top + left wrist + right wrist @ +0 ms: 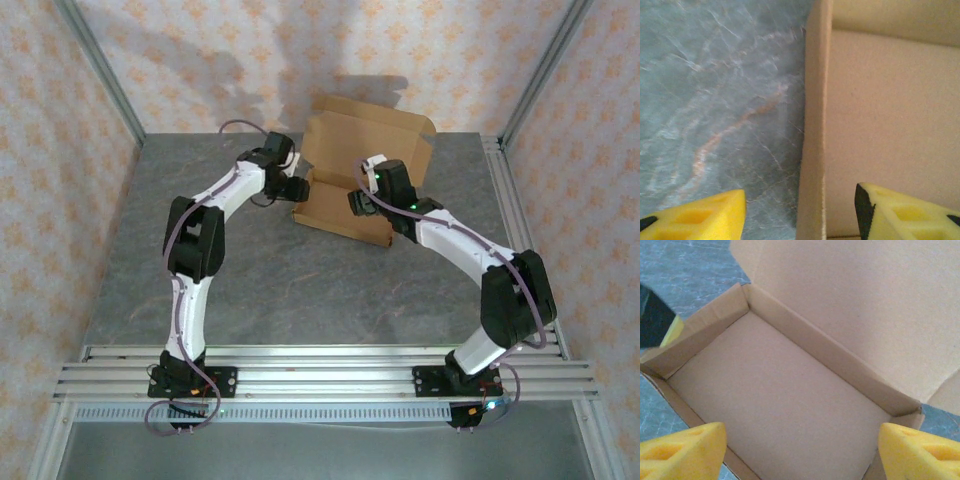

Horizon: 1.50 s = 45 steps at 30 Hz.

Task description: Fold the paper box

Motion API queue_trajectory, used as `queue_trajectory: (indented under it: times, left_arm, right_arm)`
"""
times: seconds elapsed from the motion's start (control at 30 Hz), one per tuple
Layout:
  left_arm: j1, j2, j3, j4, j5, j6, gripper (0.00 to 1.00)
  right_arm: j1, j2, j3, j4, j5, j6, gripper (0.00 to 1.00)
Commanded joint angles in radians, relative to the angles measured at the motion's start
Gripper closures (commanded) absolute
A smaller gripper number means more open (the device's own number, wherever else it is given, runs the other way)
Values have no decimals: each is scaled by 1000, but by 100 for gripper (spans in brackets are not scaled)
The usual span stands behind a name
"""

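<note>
The paper box (340,215) is a brown cardboard tray at the back middle of the table, its lid (365,135) standing upright behind it. My left gripper (297,188) is at the tray's left side. In the left wrist view it (800,215) is open, and the side wall (812,150) stands between the yellow fingers (705,215) with a gap on each side. My right gripper (362,200) hovers over the tray, open wide (800,452) above the bare box floor (785,400), holding nothing. The left gripper's finger (671,327) shows beyond the box's left wall.
The grey marbled table (300,285) lies between the box and the arm bases. Aluminium rails (320,365) run along the near edge and another rail (508,200) along the right side. Patterned walls enclose the table at left, back and right.
</note>
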Motion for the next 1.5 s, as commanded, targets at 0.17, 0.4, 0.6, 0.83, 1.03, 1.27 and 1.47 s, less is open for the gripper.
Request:
queue_trajectory:
  times: [0.17,0.4,0.6,0.83,1.03,1.27,1.47]
  left_arm:
    - [-38,35,55,-126,-96,-4,60]
    - [-39,-65,-121,-43,-130,-43,83]
    - [-39,-175,-257,-12,-173,-36,93]
    - [-39,-295,-427,54,-222,-60,100]
    - [-39,-390,-518,74,-231,-90,100]
    - [-38,-418,-597,105,-197,-110,100]
    - [-31,-389,-599,103,-171,-88,100]
  right_arm:
    - [-15,-32,-33,54,15,36,21]
    - [-33,-15,10,69,-1,49,22]
    - [-59,-29,21,63,-25,53,22]
    - [-115,-23,89,-29,-3,52,22]
    - [-171,-7,156,-106,-11,54,22]
    - [-282,22,249,-228,-280,-48,25]
    - [-323,131,429,-445,-385,-234,27]
